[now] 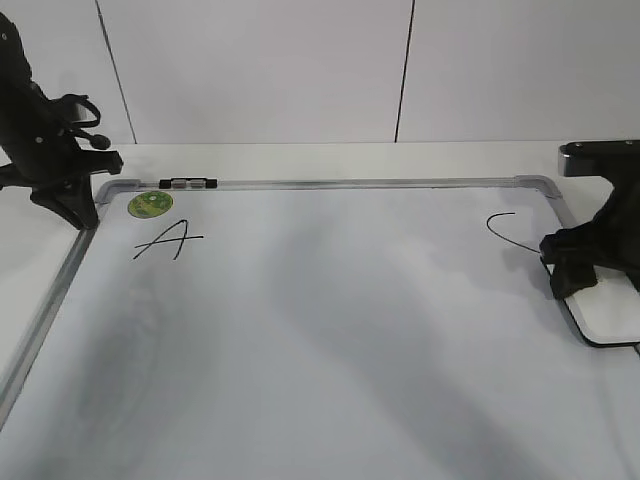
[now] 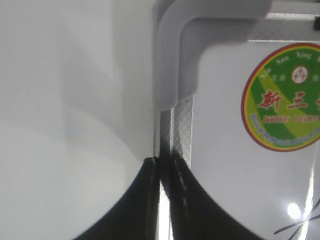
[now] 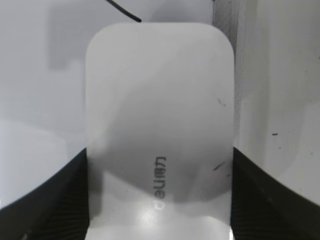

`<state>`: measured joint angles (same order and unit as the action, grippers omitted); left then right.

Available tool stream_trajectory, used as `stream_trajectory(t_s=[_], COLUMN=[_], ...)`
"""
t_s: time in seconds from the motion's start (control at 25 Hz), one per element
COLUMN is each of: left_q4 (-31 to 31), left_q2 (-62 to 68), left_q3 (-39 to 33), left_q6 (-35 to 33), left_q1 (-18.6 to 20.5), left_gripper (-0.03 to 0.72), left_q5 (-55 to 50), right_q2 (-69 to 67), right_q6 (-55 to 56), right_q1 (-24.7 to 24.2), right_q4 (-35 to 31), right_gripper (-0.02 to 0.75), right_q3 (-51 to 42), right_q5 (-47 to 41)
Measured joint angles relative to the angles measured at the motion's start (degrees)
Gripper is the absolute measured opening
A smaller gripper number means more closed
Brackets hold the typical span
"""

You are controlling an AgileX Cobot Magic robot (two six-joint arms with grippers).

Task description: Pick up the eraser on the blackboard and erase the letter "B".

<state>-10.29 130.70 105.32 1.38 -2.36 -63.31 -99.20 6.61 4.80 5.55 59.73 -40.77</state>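
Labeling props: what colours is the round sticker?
Sticker: green and yellow, red rim, red characters. Left wrist view shows it best.

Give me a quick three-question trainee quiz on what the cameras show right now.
1. True or false: a letter "B" can be seen on the board.
2. Which gripper has the eraser between its fingers: a) left gripper b) right gripper?
3. Fill in: the green sticker sits just above the letter ___.

Key: 1. False; only the "A" and a curved stroke at the right show. 2. b. 3. A.
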Motion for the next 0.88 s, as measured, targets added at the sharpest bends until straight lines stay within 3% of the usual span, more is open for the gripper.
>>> stream_trajectory(t_s=[0.88], left_q4=[0.0], left_q2=[0.0], left_q3=[0.0], left_q6=[0.0], left_q1=[0.0], left_gripper=[0.022], left_q5=[-0.1], right_q2=[0.0], right_q6=[0.6], right_q1=[0.0], right_q4=[0.2], right_gripper=[0.552], right_q3=[0.0], right_q5=[0.5])
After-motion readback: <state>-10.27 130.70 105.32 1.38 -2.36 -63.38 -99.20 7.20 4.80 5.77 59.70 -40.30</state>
